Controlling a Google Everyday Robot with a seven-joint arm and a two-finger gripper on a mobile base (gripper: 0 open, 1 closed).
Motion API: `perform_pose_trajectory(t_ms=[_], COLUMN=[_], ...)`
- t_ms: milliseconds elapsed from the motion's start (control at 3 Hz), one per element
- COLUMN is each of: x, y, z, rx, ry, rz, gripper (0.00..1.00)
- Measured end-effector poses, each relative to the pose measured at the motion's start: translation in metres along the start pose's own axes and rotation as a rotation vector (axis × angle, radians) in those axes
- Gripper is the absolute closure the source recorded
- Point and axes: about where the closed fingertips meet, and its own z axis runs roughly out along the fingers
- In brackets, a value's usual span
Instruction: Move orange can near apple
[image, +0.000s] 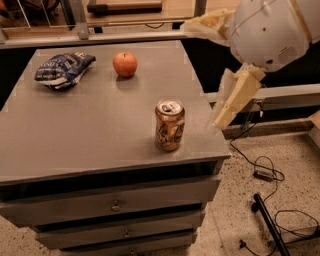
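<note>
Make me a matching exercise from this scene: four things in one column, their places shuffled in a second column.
Things:
1 can
2 apple
3 bag
4 gripper

Places:
A back left of the table
B raised by the table's right edge, open, holding nothing
C front right of the table, upright
D back middle of the table, right of the bag

Pairs: 1-C, 2-D, 3-A, 4-B

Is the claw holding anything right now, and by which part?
Nothing. The claw hangs open off the right edge of the table; the orange can stands free on it.
</note>
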Motion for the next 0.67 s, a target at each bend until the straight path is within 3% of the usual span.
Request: perform_pose_trajectory(t_ms=[667], x=[0.037], y=[-0.025], z=[0.045], rx=[0.031], ry=[-0.203], rz=[0.109], gripper=[0.0])
